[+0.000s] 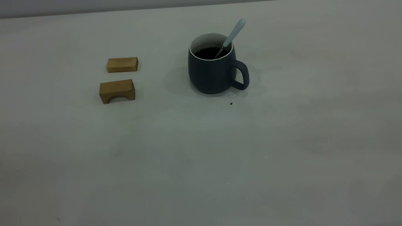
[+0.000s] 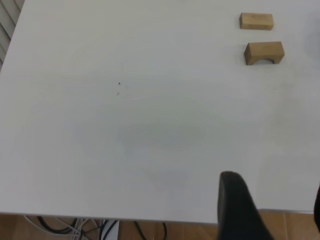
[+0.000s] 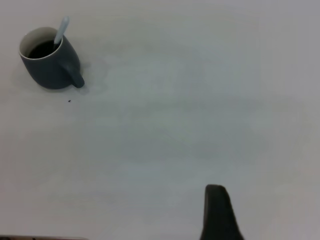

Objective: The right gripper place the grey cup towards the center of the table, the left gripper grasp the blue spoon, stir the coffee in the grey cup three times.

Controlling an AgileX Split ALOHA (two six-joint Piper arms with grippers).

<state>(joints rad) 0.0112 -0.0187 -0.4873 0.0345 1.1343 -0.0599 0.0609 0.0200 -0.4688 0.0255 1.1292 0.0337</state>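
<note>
The grey cup [image 1: 213,75] stands upright near the middle of the table [image 1: 203,160], its handle turned to the right. Dark coffee [image 1: 209,52] fills it. The blue spoon [image 1: 233,35] leans in the cup, bowl sunk in the coffee, handle sticking up over the rim to the right. Neither arm shows in the exterior view. In the right wrist view the cup [image 3: 50,70] and spoon [image 3: 61,31] are far off. My right gripper [image 3: 267,215] shows one finger, nothing beside it. My left gripper [image 2: 276,210] is open and empty over the table's edge.
Two tan wooden blocks lie left of the cup: a flat one [image 1: 122,64] behind an arched one [image 1: 117,91]. A tiny dark speck [image 1: 231,104] sits just in front of the cup. Floor and cables [image 2: 75,227] show beyond the table's edge.
</note>
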